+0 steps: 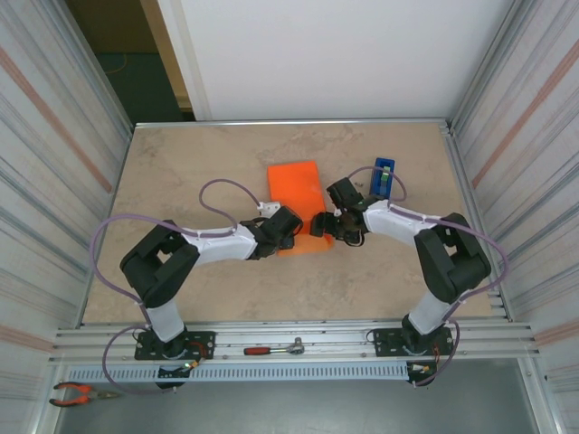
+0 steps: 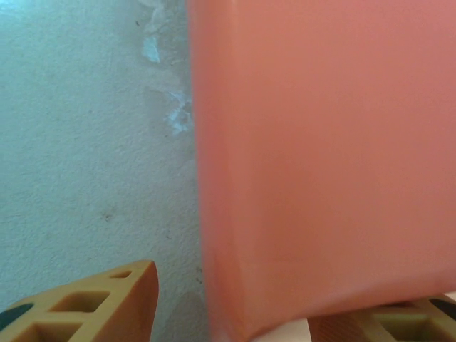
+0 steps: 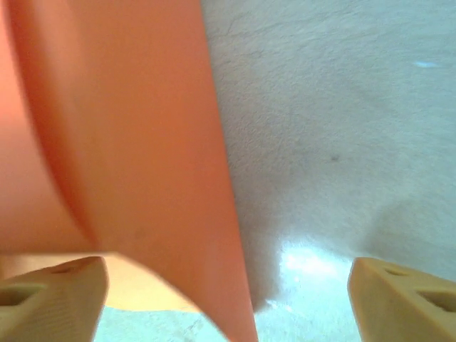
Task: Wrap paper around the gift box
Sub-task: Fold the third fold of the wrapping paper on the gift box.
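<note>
The orange paper (image 1: 295,188) lies folded into a narrow upright packet in the middle of the table. The gift box is hidden, presumably inside the fold. My left gripper (image 1: 289,228) sits at the packet's near left corner and my right gripper (image 1: 326,224) at its near right corner. In the left wrist view the paper (image 2: 320,157) reaches down between the fingers of the left gripper (image 2: 231,299), with bare table between it and the left finger (image 2: 107,303); the jaws stand apart. The right gripper (image 3: 228,267) is wide open, the paper (image 3: 128,128) rising over its left finger (image 3: 53,299).
A blue tape dispenser (image 1: 383,176) stands just behind the right gripper. A red-handled ratchet (image 1: 276,348) lies on the front rail and pliers (image 1: 77,393) at the near left. Metal walls close both sides of the marbled table (image 1: 181,181).
</note>
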